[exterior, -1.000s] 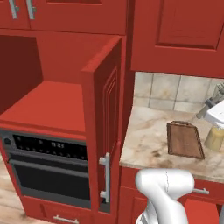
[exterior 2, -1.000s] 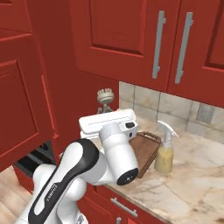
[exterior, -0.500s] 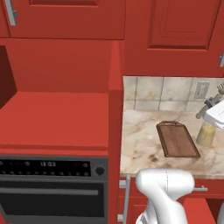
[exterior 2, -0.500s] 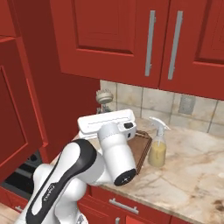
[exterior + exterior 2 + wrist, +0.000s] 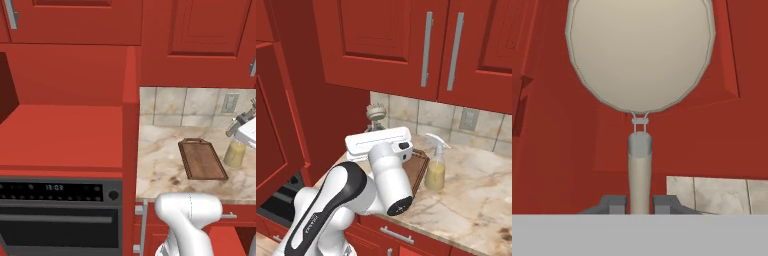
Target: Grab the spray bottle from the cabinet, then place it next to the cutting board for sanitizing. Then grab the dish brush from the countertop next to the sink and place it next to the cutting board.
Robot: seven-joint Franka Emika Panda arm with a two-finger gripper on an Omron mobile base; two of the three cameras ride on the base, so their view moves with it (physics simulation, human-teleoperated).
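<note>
My gripper (image 5: 639,202) is shut on the pale handle of the dish brush (image 5: 640,60). Its round head stands straight up from the fingers in the hand view. From the right base, the dish brush (image 5: 376,112) rises above my white hand, which hovers over the cutting board (image 5: 419,167). The spray bottle (image 5: 435,169) stands upright on the countertop (image 5: 476,192), right beside the board's edge. In the left base view the cutting board (image 5: 202,159) lies flat with the spray bottle (image 5: 234,155) at its right. The sink is out of view.
The cabinet (image 5: 65,125) with its red niche stands left of the countertop (image 5: 160,165), above a black oven (image 5: 60,210). Its open door (image 5: 276,130) hangs at its right. Red wall cupboards (image 5: 426,45) overhang the tiled backsplash (image 5: 471,125).
Both base views have shifted a little, and the oven looks larger in the left one. The brush stays in my grip and the bottle stays beside the board.
</note>
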